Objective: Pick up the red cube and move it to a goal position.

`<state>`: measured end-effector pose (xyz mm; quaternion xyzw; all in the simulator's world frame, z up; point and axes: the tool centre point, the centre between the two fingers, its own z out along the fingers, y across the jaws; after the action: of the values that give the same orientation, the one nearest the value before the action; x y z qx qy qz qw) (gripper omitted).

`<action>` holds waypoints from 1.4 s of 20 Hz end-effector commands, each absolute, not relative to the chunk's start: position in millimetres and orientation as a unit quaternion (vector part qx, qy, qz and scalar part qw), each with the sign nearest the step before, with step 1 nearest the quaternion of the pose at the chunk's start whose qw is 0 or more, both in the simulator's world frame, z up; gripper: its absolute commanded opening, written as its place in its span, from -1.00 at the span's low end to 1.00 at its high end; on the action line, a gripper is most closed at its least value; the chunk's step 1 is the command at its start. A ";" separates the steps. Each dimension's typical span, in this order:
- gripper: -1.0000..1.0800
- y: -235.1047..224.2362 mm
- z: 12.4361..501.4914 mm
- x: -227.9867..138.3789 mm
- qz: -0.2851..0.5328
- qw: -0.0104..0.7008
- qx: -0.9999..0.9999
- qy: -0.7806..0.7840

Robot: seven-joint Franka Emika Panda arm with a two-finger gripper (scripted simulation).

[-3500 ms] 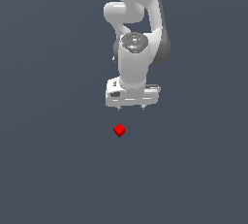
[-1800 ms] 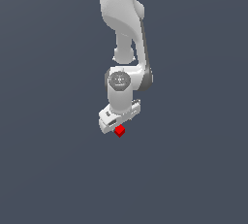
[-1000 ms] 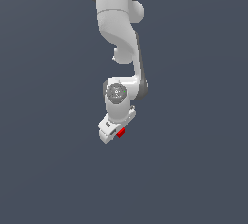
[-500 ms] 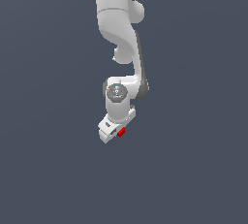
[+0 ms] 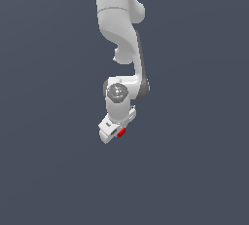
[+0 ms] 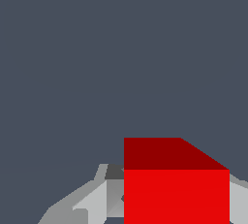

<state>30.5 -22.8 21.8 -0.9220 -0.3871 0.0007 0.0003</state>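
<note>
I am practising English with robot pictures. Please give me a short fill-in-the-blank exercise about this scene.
1. The cube is coloured ____.
2. The gripper is shut on the ____.
3. The arm is coloured ____.
4. The number of cubes in view is ____.

Missing words: red; cube; white; one

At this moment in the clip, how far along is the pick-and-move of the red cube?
Done: the gripper appears shut on the red cube; the wrist view shows the cube between the fingers. In hand: gripping it where it sits. Left: reaching the goal, which neither view marks.
</note>
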 end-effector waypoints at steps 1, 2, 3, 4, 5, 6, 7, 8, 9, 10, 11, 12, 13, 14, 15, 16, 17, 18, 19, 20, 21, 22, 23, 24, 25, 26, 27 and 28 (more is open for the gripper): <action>-1.00 -22.7 27.3 30.8 0.000 0.000 -0.922 -0.387; -1.00 -22.7 30.5 30.7 0.000 0.000 -0.922 -0.387; -1.00 -22.6 34.3 30.6 0.000 0.000 -0.922 -0.387; -1.00 -22.5 38.7 30.5 0.000 0.000 -0.922 -0.387; -1.00 -22.2 43.6 30.3 0.000 0.000 -0.922 -0.387; -1.00 -22.1 49.3 30.2 0.000 0.000 -0.922 -0.387; -1.00 -22.0 55.7 30.0 0.000 0.000 -0.922 -0.387; -1.00 -21.8 62.8 29.8 0.000 0.000 -0.922 -0.387; -1.00 -21.7 70.6 29.5 0.000 0.000 -0.922 -0.387; -1.00 -21.2 79.0 29.3 0.000 0.000 -0.922 -0.387; -1.00 -21.0 88.0 29.1 0.000 0.000 -0.922 -0.387; -1.00 -20.8 97.6 28.8 0.000 0.000 -0.922 -0.387; -1.00 -20.6 107.8 28.6 0.000 0.000 -0.922 -0.387; -1.00 -20.0 118.5 28.4 0.000 0.000 -0.922 -0.388; -1.00 -19.7 129.7 28.1 0.000 0.000 -0.922 -0.388; -1.00 -19.4 141.4 27.9 0.000 0.000 -0.922 -0.388; -1.00 -19.1 153.5 27.6 0.000 0.000 -0.922 -0.388; -1.00 -18.4 165.8 27.4 0.000 0.000 -0.922 -0.388; -1.00 -18.1 178.1 27.2 0.000 0.000 -0.922 -0.388; -1.00 -17.7 190.5 27.0 0.000 0.000 -0.922 -0.388; -1.00 -17.4 202.8 26.9 0.000 0.000 -0.922 -0.388; -1.00 -17.0 215.1 26.7 0.000 0.000 -0.922 -0.388; -1.00 -16.6 227.4 26.6 0.000 0.000 -0.922 -0.388; -1.00 -16.2 239.6 26.6 0.000 0.000 -0.922 -0.388; -1.00 -15.9 251.6 26.5 0.000 0.000 -0.922 -0.388; -1.00 -15.5 263.5 26.5 0.000 0.000 -0.922 -0.388; -1.00 -15.2 275.3 26.5 0.000 0.000 -0.922 -0.388; -1.00 -14.9 286.9 26.5 0.000 0.000 -0.922 -0.388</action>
<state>27.1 -15.5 268.7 -0.9216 -0.3880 -0.0002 0.0001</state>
